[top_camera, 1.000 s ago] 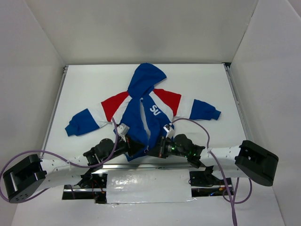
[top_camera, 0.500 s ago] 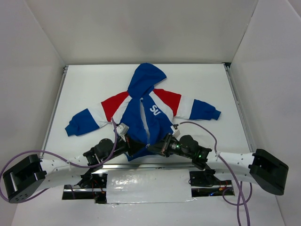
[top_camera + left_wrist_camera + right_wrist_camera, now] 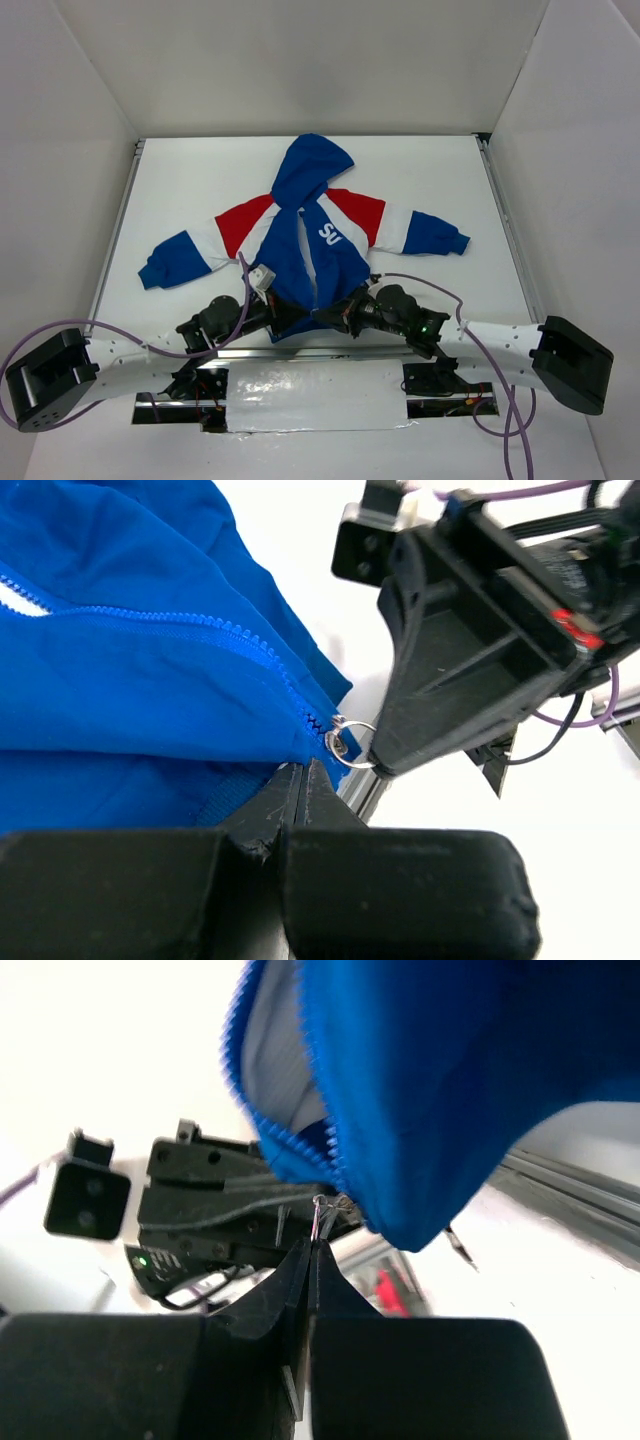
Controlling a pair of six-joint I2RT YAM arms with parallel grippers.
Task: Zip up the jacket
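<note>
L claw (image 3: 300,772) pinches jacket (image 3: 150,680) hem; R claw (image 3: 312,1248) grips half-hidden ring (image 3: 340,744).

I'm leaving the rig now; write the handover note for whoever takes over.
Left tool: shut on the hem of the jacket, beside the zip's foot.
Right tool: shut on the pull ring, at the hem.
Jacket: flat on the table, hood away from the arms, front gaping.
Done: both grips set, slider at the bottom.
Left: draw the slider up to the collar.
</note>
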